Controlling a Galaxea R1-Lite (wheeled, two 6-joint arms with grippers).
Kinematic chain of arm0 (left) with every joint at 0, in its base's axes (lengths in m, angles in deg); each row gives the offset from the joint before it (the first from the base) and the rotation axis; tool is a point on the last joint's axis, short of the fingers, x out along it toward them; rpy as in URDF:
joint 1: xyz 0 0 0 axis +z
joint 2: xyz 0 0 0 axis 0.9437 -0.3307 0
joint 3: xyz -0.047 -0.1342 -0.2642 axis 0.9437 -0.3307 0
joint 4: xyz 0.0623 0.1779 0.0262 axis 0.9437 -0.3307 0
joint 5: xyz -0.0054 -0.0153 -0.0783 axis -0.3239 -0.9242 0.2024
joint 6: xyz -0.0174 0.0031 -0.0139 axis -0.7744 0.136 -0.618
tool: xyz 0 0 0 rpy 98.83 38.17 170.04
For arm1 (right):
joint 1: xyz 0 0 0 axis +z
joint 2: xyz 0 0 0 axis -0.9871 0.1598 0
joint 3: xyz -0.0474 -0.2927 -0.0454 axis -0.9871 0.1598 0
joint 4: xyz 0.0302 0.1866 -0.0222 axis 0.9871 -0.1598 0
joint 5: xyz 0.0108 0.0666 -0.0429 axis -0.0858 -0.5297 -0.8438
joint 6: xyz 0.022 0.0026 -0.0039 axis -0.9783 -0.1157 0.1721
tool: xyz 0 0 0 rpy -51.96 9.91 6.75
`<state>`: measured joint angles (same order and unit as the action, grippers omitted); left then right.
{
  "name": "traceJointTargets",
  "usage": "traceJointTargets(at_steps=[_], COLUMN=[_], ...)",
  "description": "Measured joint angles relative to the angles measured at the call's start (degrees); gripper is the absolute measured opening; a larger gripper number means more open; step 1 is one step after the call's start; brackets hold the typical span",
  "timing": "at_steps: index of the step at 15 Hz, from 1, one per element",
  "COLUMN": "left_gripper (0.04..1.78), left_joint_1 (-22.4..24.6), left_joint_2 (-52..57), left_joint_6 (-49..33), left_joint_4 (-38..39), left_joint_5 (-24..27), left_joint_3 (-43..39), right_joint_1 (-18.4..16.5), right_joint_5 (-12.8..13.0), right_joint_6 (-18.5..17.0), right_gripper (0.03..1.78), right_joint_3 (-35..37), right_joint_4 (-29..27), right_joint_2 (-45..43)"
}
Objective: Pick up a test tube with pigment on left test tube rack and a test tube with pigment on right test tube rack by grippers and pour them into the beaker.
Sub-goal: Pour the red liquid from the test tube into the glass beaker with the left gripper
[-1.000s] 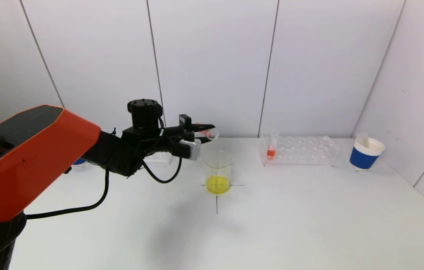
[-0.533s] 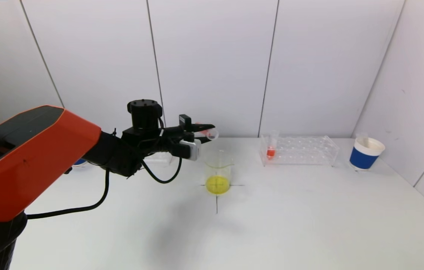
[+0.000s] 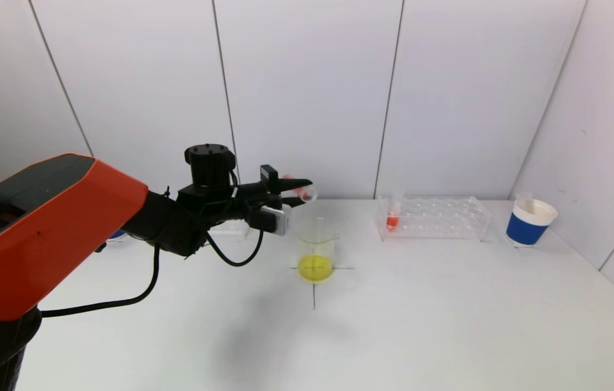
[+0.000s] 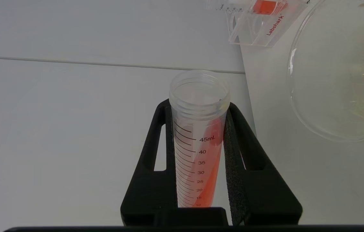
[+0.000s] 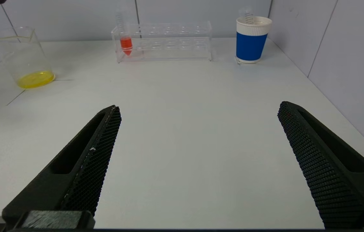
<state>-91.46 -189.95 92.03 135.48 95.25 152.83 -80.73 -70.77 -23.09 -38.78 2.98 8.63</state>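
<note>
My left gripper (image 3: 298,193) is shut on a clear graduated test tube (image 3: 307,192) holding red-orange pigment. The tube lies nearly level, its open mouth above the left side of the glass beaker (image 3: 316,250). In the left wrist view the pigment runs along the lower wall of the held tube (image 4: 198,138) between the pads of the left gripper (image 4: 198,109), with the beaker (image 4: 339,74) below and beside it. The beaker holds yellow liquid. The right test tube rack (image 3: 437,217) carries one tube of red pigment (image 3: 392,214). My right gripper (image 5: 199,106) hovers open over bare table.
A blue and white paper cup (image 3: 529,222) stands at the far right near the side wall. The left test tube rack (image 3: 229,229) is mostly hidden behind my left arm. A black cross marks the table under the beaker. A wall runs right behind the racks.
The left gripper has turned very slightly with the tube. Everything else is as it was.
</note>
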Motion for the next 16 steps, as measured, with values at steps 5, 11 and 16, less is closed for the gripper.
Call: traceJointTargets(at_steps=[5, 11, 16], left_gripper=[0.44, 0.44, 0.44], left_joint_1=[-0.06, -0.01, 0.00], left_joint_2=[-0.09, -0.09, -0.12], left_joint_6=[1.84, 5.07, 7.63], left_joint_4=[0.20, 0.20, 0.63], left_joint_5=[0.77, 0.88, 0.83], left_joint_3=[-0.18, -0.49, -0.49], right_joint_1=[0.00, 0.00, 0.00], right_joint_5=[0.00, 0.00, 0.00], right_joint_6=[0.02, 0.00, 0.00], right_gripper=[1.77, 1.77, 1.77], right_joint_3=[0.00, 0.00, 0.00], right_joint_4=[-0.02, 0.00, -0.02], right_joint_2=[0.00, 0.00, 0.00])
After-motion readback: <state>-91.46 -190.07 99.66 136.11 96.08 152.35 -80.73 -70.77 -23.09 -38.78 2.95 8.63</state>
